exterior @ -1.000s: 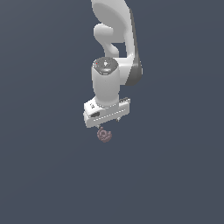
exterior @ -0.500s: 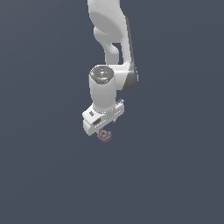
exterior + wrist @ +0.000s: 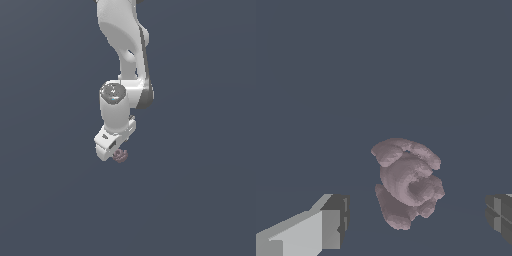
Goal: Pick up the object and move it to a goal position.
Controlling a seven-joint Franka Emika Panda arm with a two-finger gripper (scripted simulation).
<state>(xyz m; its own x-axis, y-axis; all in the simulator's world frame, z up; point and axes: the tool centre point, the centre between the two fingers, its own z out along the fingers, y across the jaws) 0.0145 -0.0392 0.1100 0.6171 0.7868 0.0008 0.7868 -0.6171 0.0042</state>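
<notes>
The object (image 3: pixel 120 155) is a tiny dusty-pink lump with a coiled, knobbly surface, lying on the dark grey floor. In the exterior view it peeks out just below the white gripper (image 3: pixel 113 150), which hangs right over it. The wrist view shows the object (image 3: pixel 407 181) large, between the two fingertips (image 3: pixel 331 220) and apart from both. The gripper (image 3: pixel 416 220) is open, with a wide gap on either side of the object.
A plain dark grey-blue floor (image 3: pixel 200 200) fills both views. The white arm (image 3: pixel 122 45) comes down from above in the exterior view. No other things show.
The arm has swung toward the exterior view's left and lowered. The gripper now covers more of the object, which has stayed in place.
</notes>
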